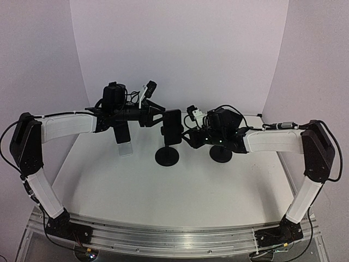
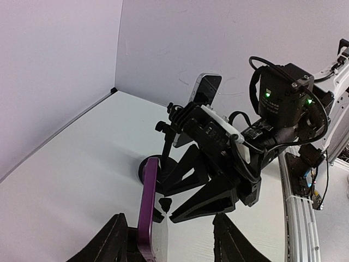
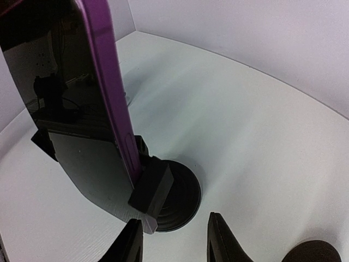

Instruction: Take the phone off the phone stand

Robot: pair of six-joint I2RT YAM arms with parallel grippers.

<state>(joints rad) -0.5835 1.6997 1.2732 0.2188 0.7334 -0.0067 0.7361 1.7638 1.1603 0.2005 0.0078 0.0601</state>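
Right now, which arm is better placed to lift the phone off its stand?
Left. The right gripper is open, close beside the purple phone clamped in the phone stand. The left gripper is closer still, with that phone between its jaws.

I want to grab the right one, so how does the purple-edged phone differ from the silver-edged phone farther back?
The purple-edged phone stands edge-on between the fingers of the open left gripper; the silver-edged phone is farther off, beyond the right gripper. Nothing covers the purple-edged phone's side; that gripper hides the silver-edged phone's lower part. Both sit in stands: the near stand and the far stand.
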